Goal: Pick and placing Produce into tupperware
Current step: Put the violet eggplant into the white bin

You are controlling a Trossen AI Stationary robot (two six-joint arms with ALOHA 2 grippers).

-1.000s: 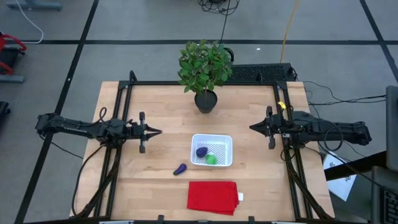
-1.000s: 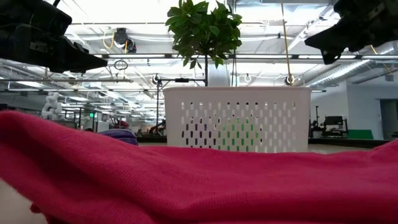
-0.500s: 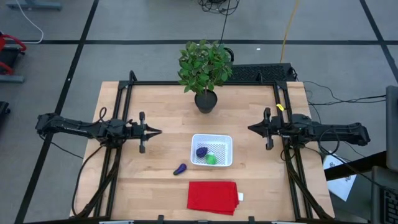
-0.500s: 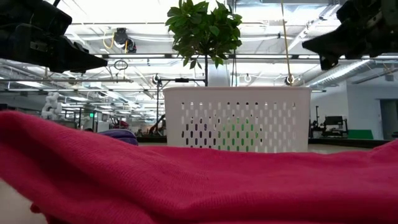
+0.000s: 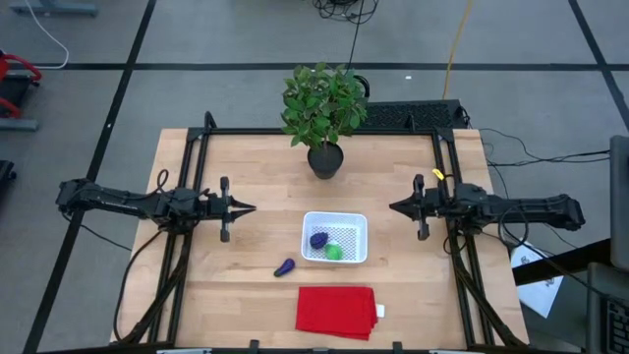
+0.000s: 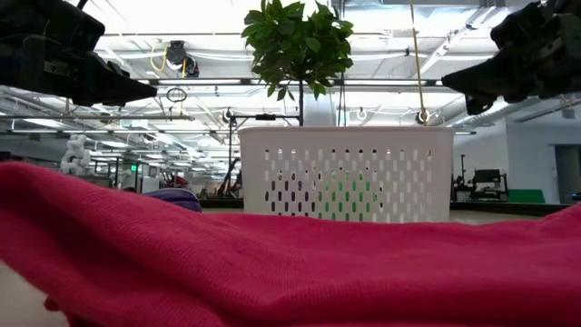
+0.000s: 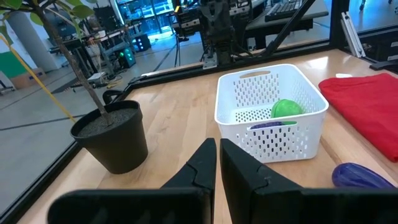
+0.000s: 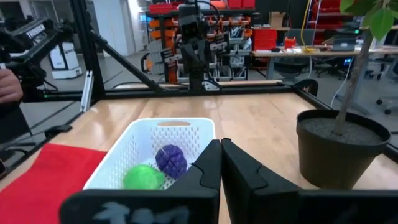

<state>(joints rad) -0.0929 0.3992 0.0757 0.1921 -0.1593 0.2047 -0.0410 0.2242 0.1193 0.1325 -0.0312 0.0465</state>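
The white tupperware basket (image 5: 335,238) stands mid-table; in it lie the roundish purple piece (image 5: 318,239) and the green round piece (image 5: 334,252), also seen in the right wrist view as purple piece (image 8: 171,160) and green piece (image 8: 143,177). The elongated purple piece (image 5: 285,266) rests on the wood just left of the basket, toward the near edge, and shows in the left wrist view (image 7: 360,176). My left gripper (image 5: 252,207) hovers shut left of the basket. My right gripper (image 5: 392,206) hovers shut to its right.
A potted leafy plant (image 5: 324,116) stands behind the basket near the far edge. A flat red cloth (image 5: 336,311) lies by the near edge and fills the low view's foreground (image 6: 290,263). Black frame rails (image 5: 187,197) run along the table's sides.
My right gripper has drifted toward the table's left and slightly toward the near edge, closer to the basket, staying shut. The left arm and all the pieces have kept still.
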